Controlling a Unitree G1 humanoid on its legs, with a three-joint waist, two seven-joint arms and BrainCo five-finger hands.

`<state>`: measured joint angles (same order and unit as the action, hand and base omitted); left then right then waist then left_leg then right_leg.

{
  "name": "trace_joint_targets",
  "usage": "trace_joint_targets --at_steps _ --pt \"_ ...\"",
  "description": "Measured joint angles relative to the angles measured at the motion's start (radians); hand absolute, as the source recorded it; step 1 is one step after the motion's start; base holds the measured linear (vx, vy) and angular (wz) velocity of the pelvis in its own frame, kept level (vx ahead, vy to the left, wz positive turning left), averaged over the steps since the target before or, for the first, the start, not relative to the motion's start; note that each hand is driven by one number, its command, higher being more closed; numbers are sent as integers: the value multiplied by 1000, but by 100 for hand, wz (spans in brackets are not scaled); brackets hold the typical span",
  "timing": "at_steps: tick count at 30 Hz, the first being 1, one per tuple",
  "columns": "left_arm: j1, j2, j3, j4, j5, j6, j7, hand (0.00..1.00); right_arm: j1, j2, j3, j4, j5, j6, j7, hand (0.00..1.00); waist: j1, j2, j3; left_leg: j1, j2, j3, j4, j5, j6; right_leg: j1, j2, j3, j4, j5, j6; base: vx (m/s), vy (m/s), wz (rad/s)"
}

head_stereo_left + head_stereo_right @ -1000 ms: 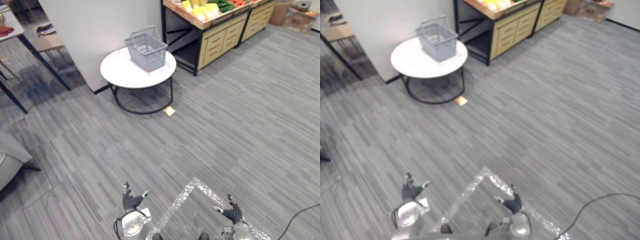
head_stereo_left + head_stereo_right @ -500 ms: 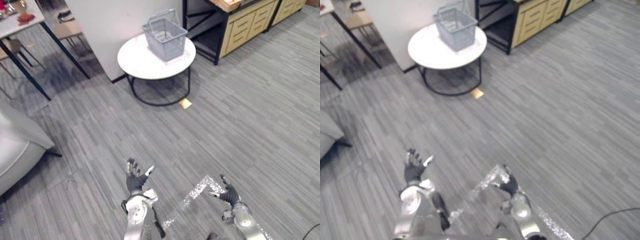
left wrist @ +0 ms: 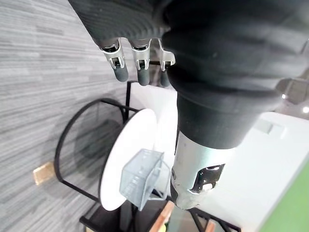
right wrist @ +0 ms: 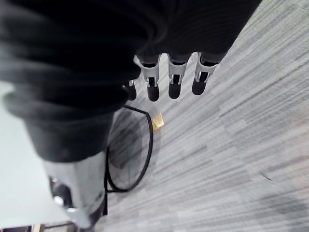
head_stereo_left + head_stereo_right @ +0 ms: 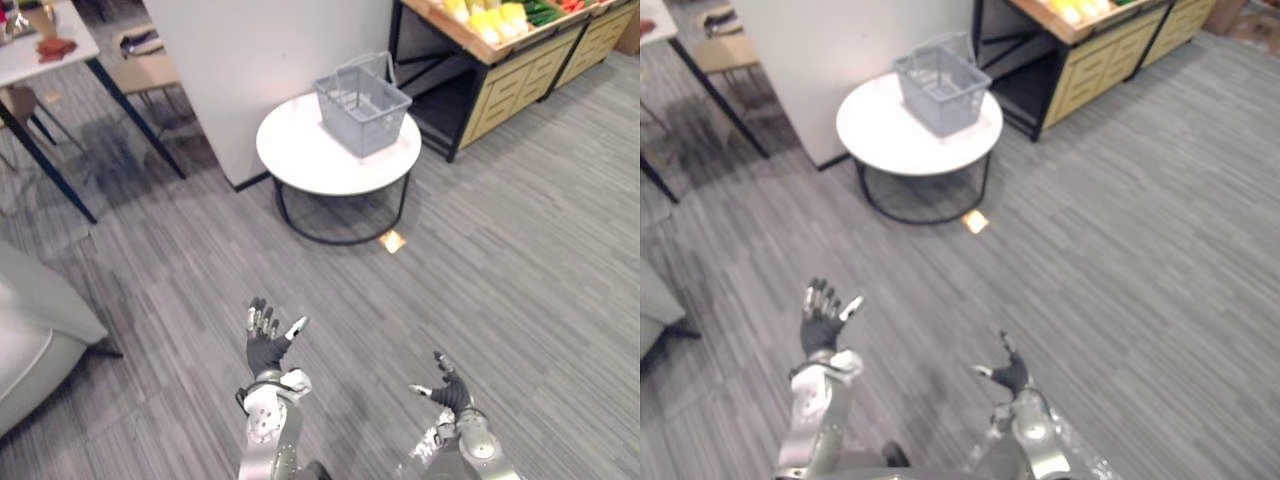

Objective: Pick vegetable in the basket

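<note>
Far ahead, on a round white surface (image 5: 300,160) with black legs, a grey basket (image 5: 363,96) stands upright, toward the far right part of the surface. At the far right, a wooden stand (image 5: 500,70) with drawers carries yellow vegetables (image 5: 487,20) and green vegetables (image 5: 540,12) (the green lie just right of the yellow), well apart from the 2 hands. Near the robot, over the grey striped floor (image 5: 500,260), the left hand (image 5: 268,340) is lifted with straight, spread fingers and has hold of nothing. The right hand (image 5: 440,388) is lower, its fingers relaxed and apart, also with nothing in it. A small yellowish piece (image 5: 392,240) lies on the floor just beside the legs of the surface.
</note>
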<state>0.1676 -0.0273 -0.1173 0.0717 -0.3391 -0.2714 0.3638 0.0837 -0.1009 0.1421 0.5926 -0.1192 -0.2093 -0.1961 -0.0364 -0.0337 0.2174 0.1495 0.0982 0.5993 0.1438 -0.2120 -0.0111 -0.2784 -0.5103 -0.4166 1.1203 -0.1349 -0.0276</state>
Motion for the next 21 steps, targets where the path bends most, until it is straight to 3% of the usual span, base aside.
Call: trace_joint_targets --at_steps 2,4,5,6,7,8,10,12,14,15,16,17,18,19,20,21 --pt "-18 1 -1 -12 0 -1 0 0 -2 0 -7 -12 0 1 1 0 -19 2 1 24 6 -7 -5 -8 -13 -66 18 -95 -132 -38 -19 259 -112 27" --pt "-29 1 -12 -12 0 -1 -3 0 -2 -3 -5 -41 -2 5 2 0 -22 15 8 48 32 -3 -1 -20 -51 -118 83 -126 -396 -25 -8 297 -214 15" --pt "-27 2 -23 -12 1 0 -13 0 6 -2 -3 -55 -5 6 1 0 -22 4 -1 69 38 -2 -3 -29 -96 -116 128 -111 -664 60 19 421 -327 8" --pt "-39 -9 -35 20 4 4 -22 0 17 -22 0 -59 -28 10 -2 0 -16 49 -2 93 57 -3 -20 -37 -150 -92 189 -93 -787 220 -15 421 -283 -1" --pt "-54 -17 -56 24 5 20 -29 0 -2 -43 -16 -63 -39 18 -6 0 -20 92 -9 87 68 21 -62 -2 -177 -86 220 -86 -809 226 -7 333 -181 -7" --pt "-67 -17 -74 25 5 22 -35 0 -8 -48 -34 -66 -39 20 -9 0 -20 98 -6 86 51 18 -94 12 -184 -94 215 -78 -795 222 -6 235 -71 -12" --pt "-123 -17 -106 30 9 22 -67 0 -13 -50 -67 -67 -41 27 -17 0 -20 102 -8 89 21 37 -137 73 -165 -111 200 -34 -710 182 -9 103 -6 6" --pt "-144 -22 -109 31 10 18 -91 0 14 -51 -57 -88 -65 26 -14 0 -21 87 -12 147 22 15 -141 78 -173 -83 183 -21 -640 80 27 172 -63 14" --pt "-138 -26 -96 30 11 18 -94 0 21 -57 -53 -100 -78 26 -12 0 -20 94 -14 149 36 15 -110 65 -191 -83 189 -17 -619 23 54 213 -131 3" --pt "-122 -27 -79 31 26 18 -90 0 23 -48 -45 -92 -77 27 -10 0 -19 91 -15 102 75 9 7 50 -197 -77 188 -30 -627 15 50 232 -209 19" --pt "-114 -27 -66 33 33 17 -65 0 36 -40 -38 -93 -77 26 -8 0 -20 87 -15 8 145 -11 207 53 -185 -53 190 -55 -655 15 50 237 -234 24" --pt "-111 -27 -64 33 36 17 -55 0 42 -41 -34 -93 -77 27 -5 0 -19 90 -13 -29 182 -13 300 67 -164 -36 196 -68 -666 14 50 208 -263 25" --pt "-98 -27 -57 32 37 9 -45 0 47 -44 -23 -93 -76 27 -3 0 -19 95 -13 -75 253 -4 446 121 -93 -1 213 -84 -672 3 33 231 -223 2" --pt "-82 -27 -54 32 37 2 -38 0 49 -49 -14 -93 -75 26 1 0 -17 100 -13 -81 300 -2 526 199 -58 43 239 -89 -683 -17 26 245 -208 -13" --pt "-73 -27 -54 32 37 -2 -35 0 50 -50 -14 -93 -75 25 5 0 -16 101 -14 -79 319 -2 547 247 -51 65 253 -88 -693 -29 23 290 -224 -34" --pt "-56 -27 -52 32 37 -6 -33 0 53 -52 -14 -93 -75 20 6 0 -15 101 -20 -80 350 -11 573 372 -44 111 285 -83 -731 -42 8 310 -234 -36"
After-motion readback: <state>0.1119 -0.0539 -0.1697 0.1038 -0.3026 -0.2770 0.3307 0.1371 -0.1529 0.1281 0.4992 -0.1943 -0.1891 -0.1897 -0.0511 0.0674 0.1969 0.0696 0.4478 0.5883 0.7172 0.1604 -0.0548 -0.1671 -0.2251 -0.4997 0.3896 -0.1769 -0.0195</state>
